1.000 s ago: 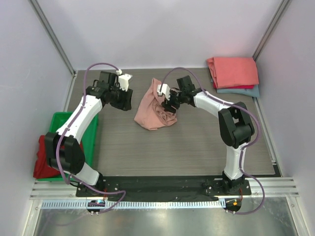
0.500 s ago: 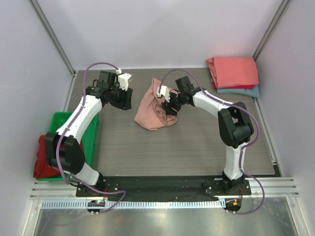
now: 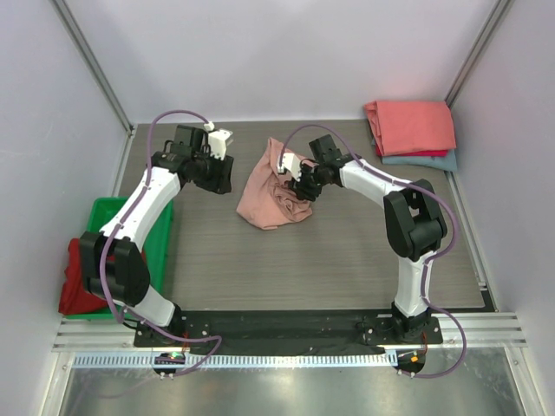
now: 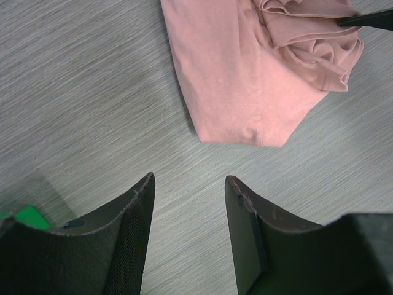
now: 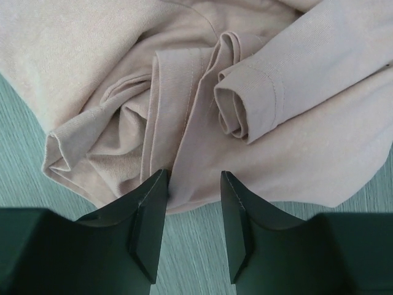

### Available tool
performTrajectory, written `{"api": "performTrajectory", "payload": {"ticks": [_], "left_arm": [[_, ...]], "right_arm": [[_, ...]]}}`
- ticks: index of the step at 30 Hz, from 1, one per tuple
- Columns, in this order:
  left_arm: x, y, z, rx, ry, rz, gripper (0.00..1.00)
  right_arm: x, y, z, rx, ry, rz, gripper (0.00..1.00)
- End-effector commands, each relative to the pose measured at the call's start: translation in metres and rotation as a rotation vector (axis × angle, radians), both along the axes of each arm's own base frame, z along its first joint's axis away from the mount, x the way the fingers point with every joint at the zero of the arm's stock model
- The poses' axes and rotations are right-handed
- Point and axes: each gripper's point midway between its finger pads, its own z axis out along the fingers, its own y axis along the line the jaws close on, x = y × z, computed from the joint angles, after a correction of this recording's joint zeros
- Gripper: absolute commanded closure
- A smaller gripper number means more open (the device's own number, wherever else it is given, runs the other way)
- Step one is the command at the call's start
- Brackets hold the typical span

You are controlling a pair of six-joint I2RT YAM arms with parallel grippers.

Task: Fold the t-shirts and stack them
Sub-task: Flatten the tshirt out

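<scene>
A dusty-pink t-shirt [image 3: 267, 192] lies crumpled in a heap at the middle back of the table; it also shows in the left wrist view [image 4: 245, 80] and the right wrist view [image 5: 202, 92]. My right gripper [image 3: 300, 192] is open, its jaws set over the shirt's right edge [image 5: 193, 178], nothing held. My left gripper [image 3: 221, 180] is open and empty over bare table left of the shirt [image 4: 189, 184]. A folded coral-red t-shirt [image 3: 411, 126] lies on a blue-grey one [image 3: 425, 161] at the back right. A dark red t-shirt [image 3: 76, 282] hangs over the green tray's left side.
A green plastic tray [image 3: 113, 217] stands at the table's left edge beside my left arm. White walls enclose the table on three sides. The wood-grain table top [image 3: 329, 260] runs in front of the pink shirt.
My right gripper has edged a little lower onto the pink shirt's right edge. The left arm has barely moved.
</scene>
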Motion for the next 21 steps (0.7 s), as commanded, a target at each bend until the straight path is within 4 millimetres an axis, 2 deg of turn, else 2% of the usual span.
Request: {"api": "performTrajectory", "payload": {"ticks": [1, 3, 4, 5, 7, 8, 9, 12, 13, 14, 16, 17, 19, 20, 21], "left_arm": [[0.011, -0.001, 0.008, -0.013, -0.043, -0.001, 0.49], [0.01, -0.001, 0.008, -0.009, -0.046, -0.001, 0.49], [0.01, 0.0, 0.008, -0.005, -0.046, 0.0, 0.49], [0.009, 0.0, 0.008, -0.005, -0.046, -0.001, 0.49], [0.009, 0.0, 0.008, -0.006, -0.047, 0.0, 0.49], [0.009, 0.0, 0.009, -0.006, -0.051, -0.001, 0.49], [0.009, 0.0, 0.01, -0.007, -0.052, -0.001, 0.49], [0.011, 0.001, 0.017, -0.002, -0.071, -0.004, 0.49], [0.015, 0.006, 0.019, 0.023, -0.086, 0.022, 0.5], [0.017, 0.009, 0.021, 0.032, -0.092, 0.038, 0.49], [0.02, 0.012, 0.026, 0.054, -0.117, 0.03, 0.5], [0.019, 0.012, 0.027, 0.057, -0.115, 0.021, 0.51], [0.019, 0.01, 0.032, 0.056, -0.127, -0.004, 0.55], [0.018, 0.008, 0.034, 0.043, -0.125, -0.008, 0.55], [0.016, 0.005, 0.036, 0.028, -0.127, -0.019, 0.55]], "right_arm": [[0.009, 0.005, 0.011, 0.001, -0.038, 0.001, 0.54], [0.007, 0.006, 0.009, 0.005, -0.021, 0.006, 0.54], [0.005, 0.008, 0.009, 0.017, -0.006, 0.01, 0.57], [0.008, 0.011, 0.013, 0.023, -0.006, 0.009, 0.7], [0.007, 0.011, 0.012, 0.018, 0.022, 0.003, 0.82], [0.012, 0.011, 0.023, 0.019, -0.004, -0.002, 0.89], [0.016, 0.01, 0.031, 0.017, -0.028, -0.007, 0.92], [0.039, 0.006, 0.099, 0.018, -0.223, -0.017, 0.97], [0.042, 0.006, 0.133, 0.035, -0.302, -0.02, 0.98], [0.052, 0.006, 0.178, 0.042, -0.423, -0.015, 0.98], [0.052, 0.009, 0.233, 0.056, -0.56, 0.01, 0.98], [0.05, 0.008, 0.285, 0.074, -0.69, 0.028, 0.98], [0.044, 0.008, 0.327, 0.073, -0.806, 0.043, 0.99], [0.033, 0.012, 0.361, 0.095, -0.884, 0.058, 0.99], [0.03, 0.012, 0.376, 0.077, -0.941, 0.075, 0.99]]}}
